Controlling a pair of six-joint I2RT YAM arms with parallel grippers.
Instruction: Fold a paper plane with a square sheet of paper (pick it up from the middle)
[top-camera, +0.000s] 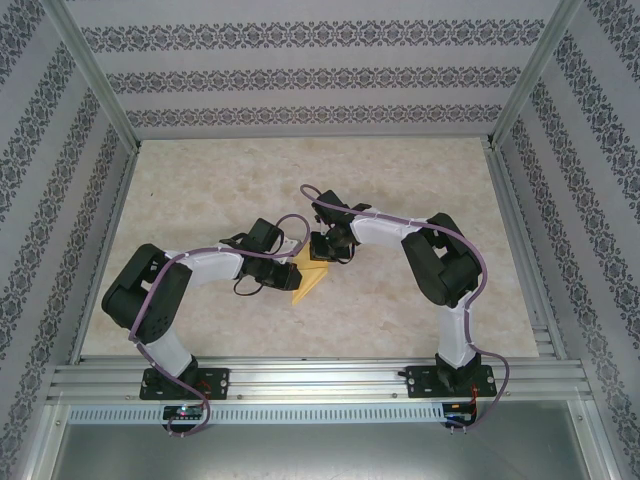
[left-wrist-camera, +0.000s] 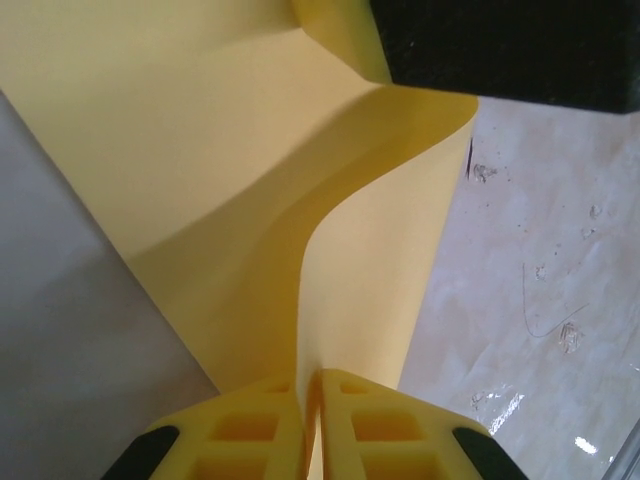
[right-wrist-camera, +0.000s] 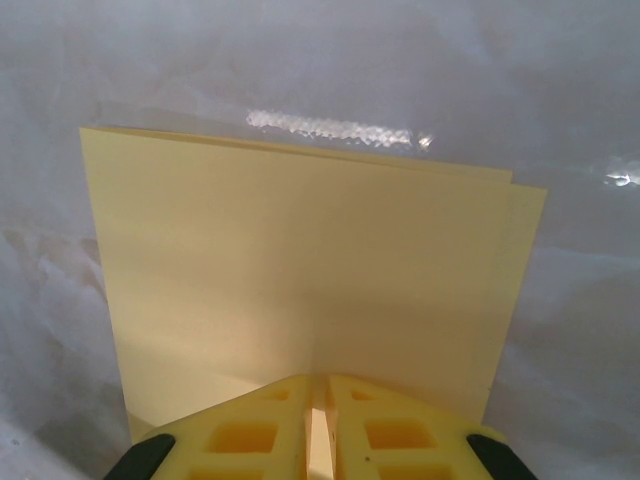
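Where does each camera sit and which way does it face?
Top external: above and behind the bases, looking down at the table; both arms meet at the yellow sheet.
Left wrist: on the left arm, looking along the left fingers, shut on the sheet.
Right wrist: on the right arm, looking past the right fingers, slightly apart over it.
Shared: both wrist views show that sheet.

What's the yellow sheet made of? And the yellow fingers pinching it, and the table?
The yellow sheet looks like thin matte paper: it bends in a soft curve. The fingers look like moulded plastic or rubber, with hollow square pockets. The table looks like glossy marbled stone or laminate; light glints off it.
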